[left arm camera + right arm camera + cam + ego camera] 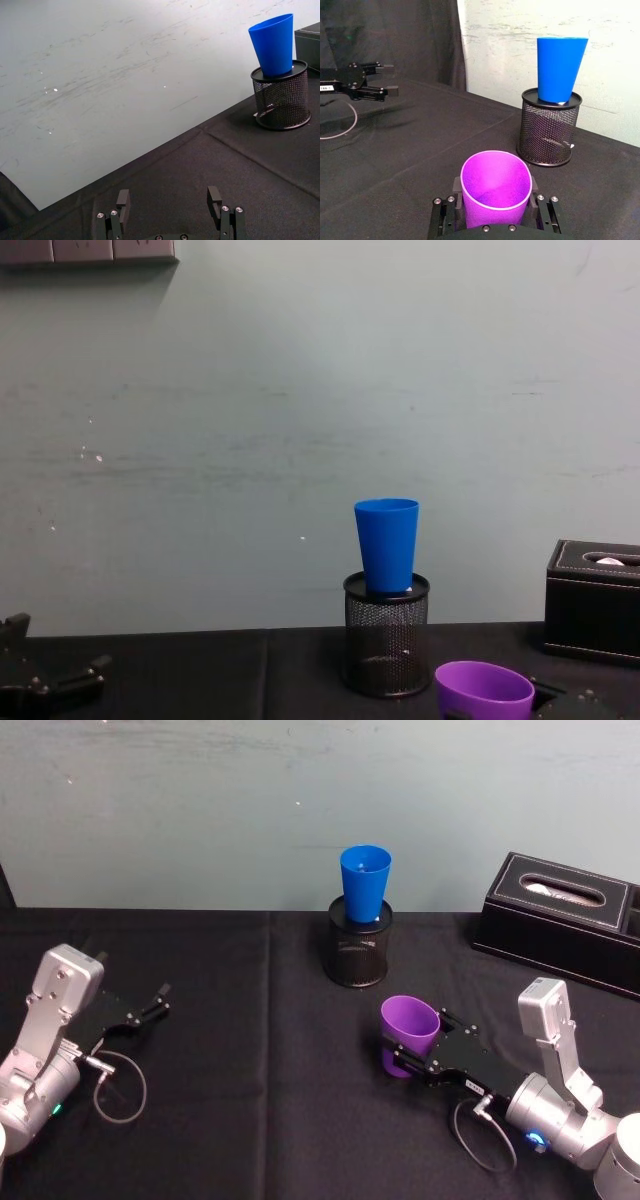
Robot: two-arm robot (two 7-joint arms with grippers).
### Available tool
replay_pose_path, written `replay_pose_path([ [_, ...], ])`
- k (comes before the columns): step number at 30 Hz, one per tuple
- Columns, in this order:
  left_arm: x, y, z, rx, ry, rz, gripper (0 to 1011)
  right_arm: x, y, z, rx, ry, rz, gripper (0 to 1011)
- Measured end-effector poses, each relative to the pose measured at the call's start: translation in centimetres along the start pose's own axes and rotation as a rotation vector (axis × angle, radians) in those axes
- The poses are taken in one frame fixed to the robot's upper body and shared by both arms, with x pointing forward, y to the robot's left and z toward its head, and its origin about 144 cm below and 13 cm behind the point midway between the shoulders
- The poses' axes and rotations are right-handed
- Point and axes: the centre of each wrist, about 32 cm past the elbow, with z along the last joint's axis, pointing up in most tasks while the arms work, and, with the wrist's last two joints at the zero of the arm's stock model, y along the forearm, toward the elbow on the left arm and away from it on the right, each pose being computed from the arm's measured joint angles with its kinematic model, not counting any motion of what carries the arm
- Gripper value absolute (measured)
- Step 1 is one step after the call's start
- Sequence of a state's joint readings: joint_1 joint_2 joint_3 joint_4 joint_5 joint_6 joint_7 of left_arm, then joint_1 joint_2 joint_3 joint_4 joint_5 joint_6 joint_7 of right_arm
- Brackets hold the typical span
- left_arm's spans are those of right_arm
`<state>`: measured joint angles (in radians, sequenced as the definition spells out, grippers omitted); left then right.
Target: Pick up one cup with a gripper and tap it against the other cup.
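Purple cup (409,1032) pinched in right tool (422,1050), upright near surface (250,1120); tap on blue cup (364,882) done; left tool (150,1005) spread, idle.

The pen holder (360,948) stands on the table (250,1080), near the wall behind it. The tall cup (364,883) sits upright on the pen holder. The box (560,920) lies right of the pen holder. The wide cup (407,1033) stands before the pen holder, slightly right, between the right gripper's (400,1055) fingers. The left gripper (150,1003) rests well left of the pen holder.
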<state>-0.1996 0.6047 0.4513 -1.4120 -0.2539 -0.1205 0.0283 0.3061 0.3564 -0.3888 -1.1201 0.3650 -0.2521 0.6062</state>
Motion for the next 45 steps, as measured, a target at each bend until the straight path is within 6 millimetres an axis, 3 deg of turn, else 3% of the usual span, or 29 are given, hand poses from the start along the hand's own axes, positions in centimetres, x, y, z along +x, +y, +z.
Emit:
replay_pose_path([
  [26, 0.00, 0.00, 0.00, 0.000, 0.000, 0.000, 1011, 0.00, 0.00, 0.00, 0.000, 0.000, 0.000, 731],
  [29, 0.00, 0.00, 0.00, 0.000, 0.000, 0.000, 1011, 0.00, 0.00, 0.00, 0.000, 0.000, 0.000, 767],
  [36, 0.00, 0.00, 0.00, 0.000, 0.000, 0.000, 1011, 0.00, 0.00, 0.00, 0.000, 0.000, 0.000, 978],
  [45, 0.00, 0.00, 0.00, 0.000, 0.000, 0.000, 1011, 0.00, 0.00, 0.00, 0.000, 0.000, 0.000, 1003],
])
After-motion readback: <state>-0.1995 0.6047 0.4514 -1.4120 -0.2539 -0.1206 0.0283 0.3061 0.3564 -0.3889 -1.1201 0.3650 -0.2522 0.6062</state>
